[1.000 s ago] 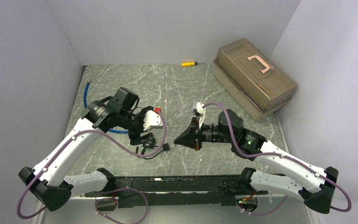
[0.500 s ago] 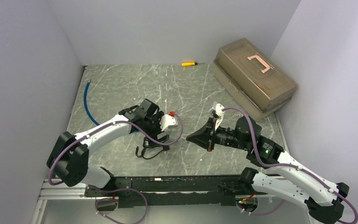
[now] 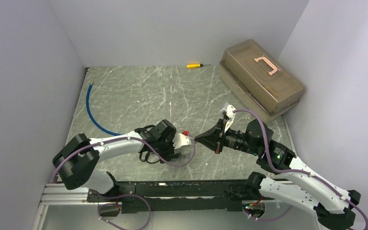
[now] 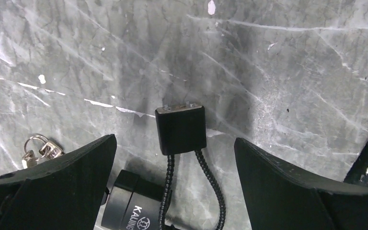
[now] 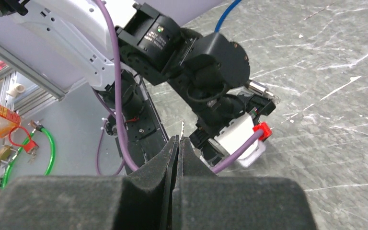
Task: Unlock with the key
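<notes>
Grey-green marble-look bench (image 3: 139, 91), white veins and scuffs, matte. Back right on it: translucent brown plastic toolbox (image 3: 261, 81), boxy with rounded corners, lid shut, pink handle (image 3: 267, 65) flat on top. Far left: thin blue tube (image 3: 90, 108), glossy, lying in a curve.

Left hand (image 4: 173, 143) low over the bench near the front edge, black wedge-shaped fingers (image 4: 62, 167) spread wide, straddling the lock without touching it. Right hand (image 5: 178, 139) just to its right, lifted off the bench, dark foam-like pads pressed together on a thin toothed silver key (image 5: 182, 128), only the tip showing above them.

Cable lock (image 4: 180, 128) flat on the bench between the left fingers: black, smooth square block, two braided black cable ends running out of it toward the camera. Beside it a black cylinder (image 4: 124, 203) with white print "KAIJING", part of it cut off by the frame edge.

At the back edge: small screwdriver (image 3: 195, 65), yellow handle, dark tip.

Silver key ring (image 4: 37, 146) with small shiny metal pieces, just beside the left finger, partly hidden by it.
</notes>
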Tool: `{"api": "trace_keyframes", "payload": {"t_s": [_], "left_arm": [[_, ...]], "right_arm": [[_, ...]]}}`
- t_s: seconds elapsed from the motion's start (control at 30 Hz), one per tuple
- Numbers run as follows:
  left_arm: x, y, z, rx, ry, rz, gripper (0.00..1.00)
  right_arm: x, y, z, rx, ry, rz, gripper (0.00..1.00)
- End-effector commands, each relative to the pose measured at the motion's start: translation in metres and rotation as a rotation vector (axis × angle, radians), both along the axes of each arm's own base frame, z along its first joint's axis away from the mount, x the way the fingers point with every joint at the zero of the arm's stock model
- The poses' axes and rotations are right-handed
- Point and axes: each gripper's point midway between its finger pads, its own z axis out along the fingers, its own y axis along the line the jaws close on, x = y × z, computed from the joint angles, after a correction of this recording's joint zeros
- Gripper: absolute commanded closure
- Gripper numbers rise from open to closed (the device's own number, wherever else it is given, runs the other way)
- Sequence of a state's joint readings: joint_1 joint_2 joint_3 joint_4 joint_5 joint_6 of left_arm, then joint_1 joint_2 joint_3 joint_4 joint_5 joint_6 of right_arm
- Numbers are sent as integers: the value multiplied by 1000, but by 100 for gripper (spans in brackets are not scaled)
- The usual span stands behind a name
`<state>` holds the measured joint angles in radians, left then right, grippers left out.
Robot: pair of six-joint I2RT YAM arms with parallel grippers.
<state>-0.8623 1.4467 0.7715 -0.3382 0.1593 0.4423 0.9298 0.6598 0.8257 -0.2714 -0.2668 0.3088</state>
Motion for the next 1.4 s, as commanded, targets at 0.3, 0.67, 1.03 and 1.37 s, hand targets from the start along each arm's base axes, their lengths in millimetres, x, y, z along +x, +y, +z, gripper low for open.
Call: {"api": "trace_keyframes", "payload": {"t_s": [0.3, 0.67, 1.03, 1.37], "left_arm": [[12, -13, -9, 44, -81, 19, 17], [-1, -5, -25, 134, -9, 32, 63], [-23, -4, 81, -42, -23, -43, 100], [-56, 29, 224, -285, -395, -327, 100]], "right_arm": [[1, -5, 48, 104, -57, -25, 100], [0, -7, 53, 101, -61, -26, 100], [-8, -12, 90, 157, -100, -7, 100], [-20, -19, 127, 212, -160, 31, 100]]}}
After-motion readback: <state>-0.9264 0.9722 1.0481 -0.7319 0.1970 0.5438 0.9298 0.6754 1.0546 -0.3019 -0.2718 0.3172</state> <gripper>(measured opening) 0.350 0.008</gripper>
